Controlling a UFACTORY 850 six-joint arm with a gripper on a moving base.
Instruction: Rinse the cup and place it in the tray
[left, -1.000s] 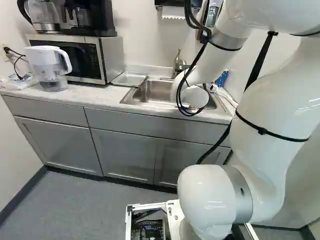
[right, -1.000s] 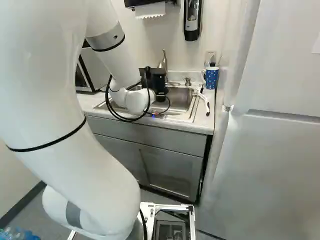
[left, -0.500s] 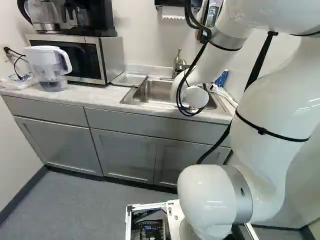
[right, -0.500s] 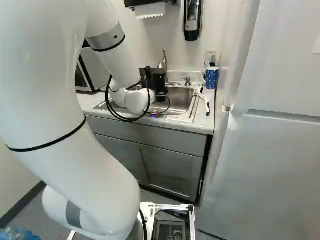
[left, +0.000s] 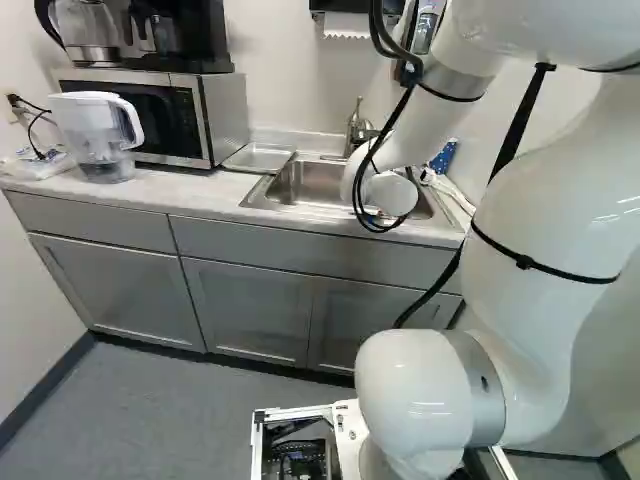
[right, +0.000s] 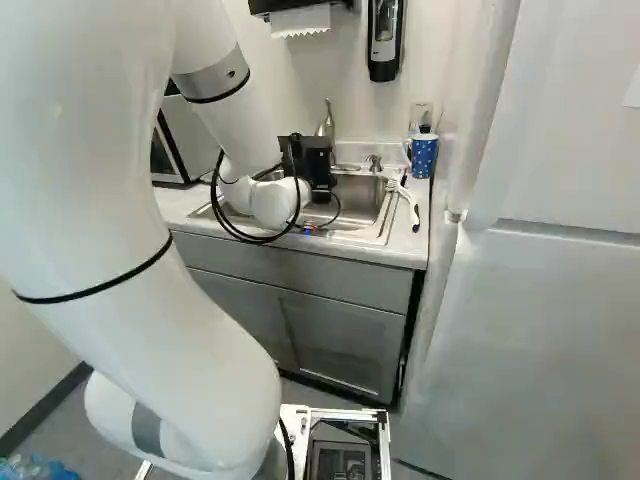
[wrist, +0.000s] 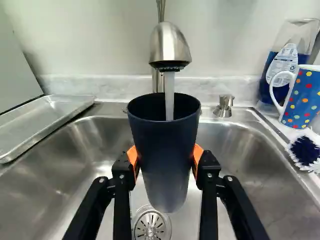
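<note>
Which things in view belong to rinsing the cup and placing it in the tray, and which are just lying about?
For the job: dark cup, gripper, running faucet, sink, metal tray (probably the destination).

Just lying about: dotted mug, brush, bottle, pitcher, microwave.

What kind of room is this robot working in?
Probably a small kitchen or break-room kitchenette: there is a metal sink with water running from its faucet, a microwave on the counter, and a paper towel dispenser on the wall.
</note>
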